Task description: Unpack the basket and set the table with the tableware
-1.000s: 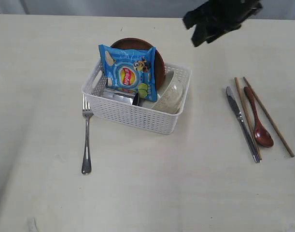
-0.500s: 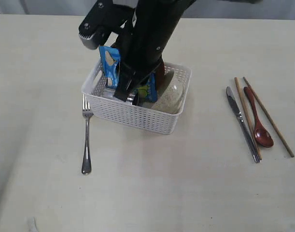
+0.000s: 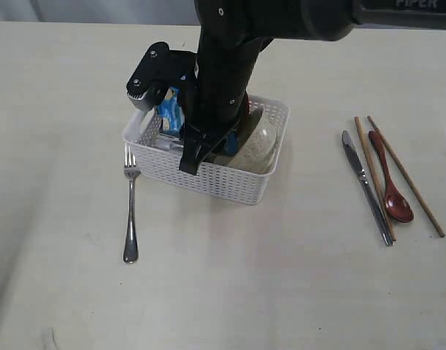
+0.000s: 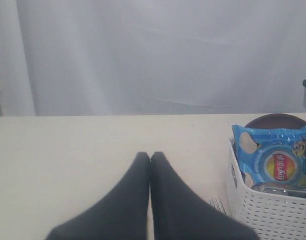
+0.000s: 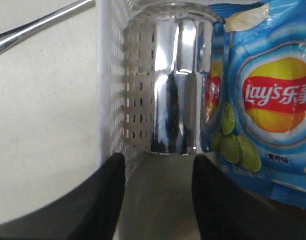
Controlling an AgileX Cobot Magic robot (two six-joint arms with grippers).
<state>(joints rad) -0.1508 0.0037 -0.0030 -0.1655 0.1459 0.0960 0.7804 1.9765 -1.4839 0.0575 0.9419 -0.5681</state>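
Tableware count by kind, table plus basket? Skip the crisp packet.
Fork: 1
Knife: 1
Spoon: 1
Chopsticks: 2
Bowl: 1
Cup: 1
Plate: 1
Total: 8

cream table (image 3: 295,292), basket (image 3: 208,175), fork (image 3: 131,211), knife (image 3: 366,188), spoon (image 3: 396,205), chopsticks (image 3: 406,177)

A white curtain (image 4: 153,55) hangs in soft vertical folds under even, diffuse light.

The right arm (image 3: 226,65) hides much of the basket (image 3: 215,181) (crisp packet (image 3: 168,111) too).
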